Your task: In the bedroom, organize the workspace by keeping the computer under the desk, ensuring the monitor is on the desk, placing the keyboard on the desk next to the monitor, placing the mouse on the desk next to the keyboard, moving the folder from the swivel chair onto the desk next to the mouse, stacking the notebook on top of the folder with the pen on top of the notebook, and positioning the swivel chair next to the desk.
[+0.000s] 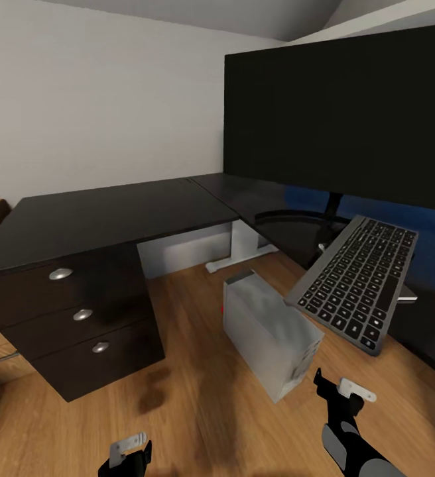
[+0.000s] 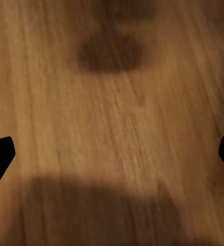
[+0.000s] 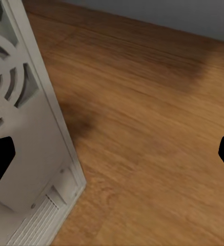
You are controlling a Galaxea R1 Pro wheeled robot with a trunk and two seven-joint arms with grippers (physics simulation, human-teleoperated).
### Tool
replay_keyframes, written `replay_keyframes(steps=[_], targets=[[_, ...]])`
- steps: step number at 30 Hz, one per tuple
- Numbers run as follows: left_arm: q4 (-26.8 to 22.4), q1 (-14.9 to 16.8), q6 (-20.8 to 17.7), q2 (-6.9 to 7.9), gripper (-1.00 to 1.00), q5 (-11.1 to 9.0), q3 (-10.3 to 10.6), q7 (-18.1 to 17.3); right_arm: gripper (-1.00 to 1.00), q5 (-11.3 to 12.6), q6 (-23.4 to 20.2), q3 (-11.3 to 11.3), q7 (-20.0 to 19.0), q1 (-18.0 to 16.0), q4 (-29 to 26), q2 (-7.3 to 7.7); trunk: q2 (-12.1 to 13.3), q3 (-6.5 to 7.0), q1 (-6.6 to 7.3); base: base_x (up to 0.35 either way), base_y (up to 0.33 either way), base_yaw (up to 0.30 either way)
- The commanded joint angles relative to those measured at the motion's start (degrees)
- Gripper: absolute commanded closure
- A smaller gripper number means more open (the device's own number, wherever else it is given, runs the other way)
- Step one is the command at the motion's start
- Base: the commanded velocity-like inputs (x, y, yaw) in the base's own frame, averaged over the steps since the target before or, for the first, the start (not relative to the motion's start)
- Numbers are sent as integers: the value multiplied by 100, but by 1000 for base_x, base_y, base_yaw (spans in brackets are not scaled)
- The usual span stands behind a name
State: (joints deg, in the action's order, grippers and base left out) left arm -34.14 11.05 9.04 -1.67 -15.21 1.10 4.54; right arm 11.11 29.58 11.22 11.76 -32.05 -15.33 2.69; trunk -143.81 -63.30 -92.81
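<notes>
From my head camera I look down on a black L-shaped table [image 1: 111,215] set against a pale wall. Its drawers [image 1: 78,318], three with round silver knobs, sit under the left wing. On the right wing stands a wide black monitor [image 1: 340,112] on a curved stand. The keyboard [image 1: 357,281] lies in front of the monitor, tilted, with its near end jutting past the table edge (I cannot tell how much of it rests on the top). A blue tint shows on the table surface behind it.

The grey computer [image 1: 270,331] stands on the wooden floor [image 1: 197,411] in the open corner of the L, beside the table rather than beneath it, just below the keyboard's overhang.

My left end effector [image 1: 130,452] hangs low over bare floor, fingers spread wide apart and holding nothing. My right end effector [image 1: 343,392] hovers near the computer's near corner, fingers also spread, empty. Its wrist camera shows the computer's vented side panel [image 3: 24,143] close alongside, not between the fingers.
</notes>
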Motion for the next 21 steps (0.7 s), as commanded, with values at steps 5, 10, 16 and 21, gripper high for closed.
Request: replay_keyframes(steps=[5,10,16,21], targets=[[-5,2,16,-6,-100,-26,15,25,-100,49,-11,-29,5,-3,2,3,-2,-5,0,35,0,0],[-16,2,18,-8,-100,-29,14,31,-100,43,-25,-31,3,-3,-4,3,-2,-5,0,9,0,0],[-31,2,24,-8,-100,-32,13,28,-100,40,-31,-32,3,-3,-61,-1,-2,-5,0,2,0,0],[-11,2,19,3,-100,-37,6,18,-100,30,1,-47,-1,-3,-86,-12,-2,-5,0,82,24,0]])
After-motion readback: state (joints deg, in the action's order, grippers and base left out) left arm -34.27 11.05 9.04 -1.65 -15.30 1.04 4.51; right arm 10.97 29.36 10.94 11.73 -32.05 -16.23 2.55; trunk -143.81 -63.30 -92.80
